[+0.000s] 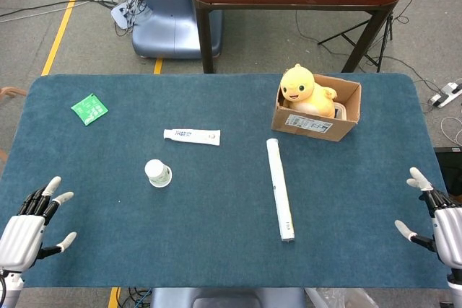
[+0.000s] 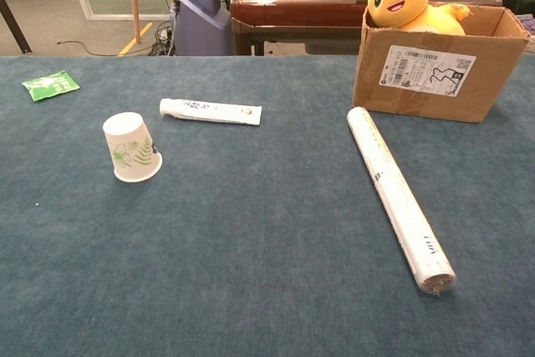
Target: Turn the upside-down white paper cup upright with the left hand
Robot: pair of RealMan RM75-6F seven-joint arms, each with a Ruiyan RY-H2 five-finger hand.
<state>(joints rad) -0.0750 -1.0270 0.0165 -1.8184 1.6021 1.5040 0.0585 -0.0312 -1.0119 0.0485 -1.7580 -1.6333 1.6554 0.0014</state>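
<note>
The white paper cup with a green leaf print stands upside down on the blue table, left of centre. My left hand hovers at the table's near left corner, well away from the cup, fingers spread and holding nothing. At the near right edge, my right hand is likewise spread and empty. Neither hand shows in the chest view.
A white tube lies just behind the cup. A long white roll lies at centre right. A cardboard box holding a yellow plush duck stands at the back right. A green packet lies at the back left.
</note>
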